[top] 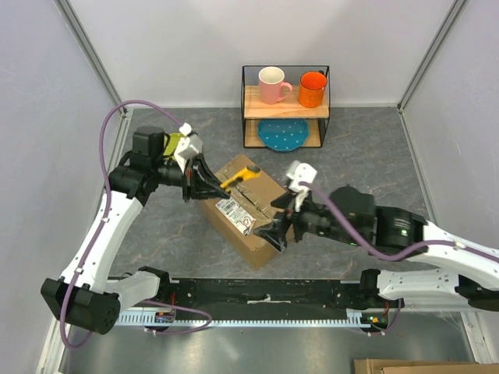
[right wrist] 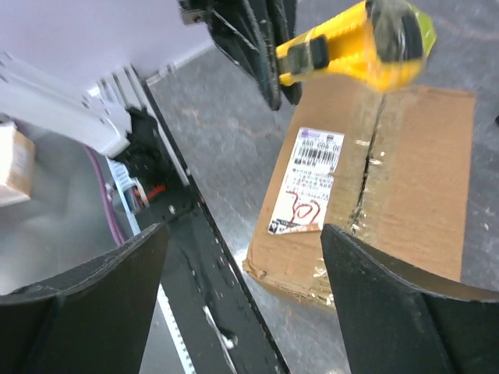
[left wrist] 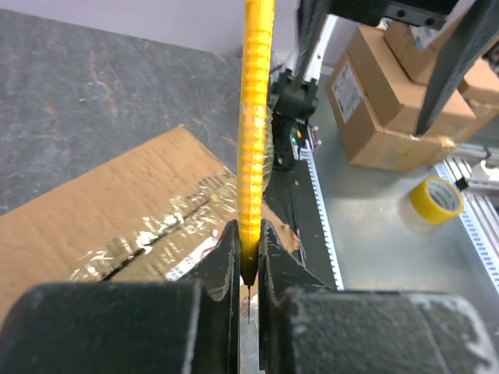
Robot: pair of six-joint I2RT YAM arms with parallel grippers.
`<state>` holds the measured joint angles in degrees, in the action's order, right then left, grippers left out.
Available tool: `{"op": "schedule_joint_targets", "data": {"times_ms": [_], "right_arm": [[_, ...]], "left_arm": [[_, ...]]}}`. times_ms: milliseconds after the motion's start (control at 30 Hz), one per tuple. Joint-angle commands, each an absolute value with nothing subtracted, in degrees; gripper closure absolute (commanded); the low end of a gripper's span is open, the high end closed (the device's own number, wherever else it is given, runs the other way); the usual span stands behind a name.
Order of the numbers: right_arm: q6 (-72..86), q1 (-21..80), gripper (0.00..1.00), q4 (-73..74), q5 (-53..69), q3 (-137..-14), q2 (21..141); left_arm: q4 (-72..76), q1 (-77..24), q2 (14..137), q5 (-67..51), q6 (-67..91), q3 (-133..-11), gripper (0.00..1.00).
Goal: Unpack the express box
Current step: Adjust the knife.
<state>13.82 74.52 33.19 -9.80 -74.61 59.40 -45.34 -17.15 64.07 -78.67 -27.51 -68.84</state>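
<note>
The express box [top: 265, 191] lies at an angle in the middle of the table, a brown carton with a taped seam and a white label [right wrist: 312, 179] marked in red. My left gripper [top: 210, 183] is shut on a yellow utility knife [top: 238, 176], which reaches over the box's far end. In the left wrist view the knife's ribbed handle [left wrist: 256, 117] is pinched between the jaws [left wrist: 249, 241], above the taped box top [left wrist: 101, 210]. My right gripper [top: 279, 230] stands open at the box's near right corner. Nothing is between its fingers [right wrist: 245, 257]. The knife [right wrist: 351, 43] shows above the box [right wrist: 421, 156].
A wire shelf [top: 284, 105] stands at the back with a pink mug [top: 272, 84], an orange mug [top: 312, 88] and a blue plate [top: 282, 134]. A black rail [top: 265, 292] runs along the near table edge. Beyond it sit other cartons [left wrist: 382, 101] and a yellow tape roll [left wrist: 437, 199].
</note>
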Motion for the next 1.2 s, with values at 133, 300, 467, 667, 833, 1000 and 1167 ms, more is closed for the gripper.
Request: {"op": "schedule_joint_targets", "data": {"times_ms": [133, 300, 467, 667, 833, 1000, 1167], "right_arm": [[14.7, 74.6, 0.12, 14.8, -14.5, -65.7, 51.7], [12.3, 74.0, 0.14, 4.9, -14.8, -65.5, 56.5], [12.4, 72.4, 0.21, -3.6, -14.6, -65.9, 59.1], [14.6, 69.9, 0.31, -8.8, -11.4, -66.3, 60.6], [17.7, 68.0, 0.36, -12.1, -7.7, -66.5, 63.7], [19.6, 66.7, 0.43, -14.3, -3.8, -67.1, 66.0], [20.7, 66.4, 0.53, -14.8, -1.8, -68.2, 67.8]], "left_arm": [[3.0, -14.2, 62.1, -89.4, 22.1, -62.1, 0.98], [5.6, -15.4, 60.7, -91.7, 26.1, -60.8, 0.98], [5.6, -15.5, 60.0, -92.0, 26.5, -60.7, 0.98], [5.6, -15.6, 59.0, -91.4, 26.3, -59.4, 0.98], [5.6, -15.9, 58.4, -91.3, 26.5, -59.0, 0.98], [5.6, -15.8, 58.0, -91.4, 26.9, -58.7, 0.98], [5.6, -15.8, 57.9, -91.2, 26.8, -58.4, 0.98]]}}
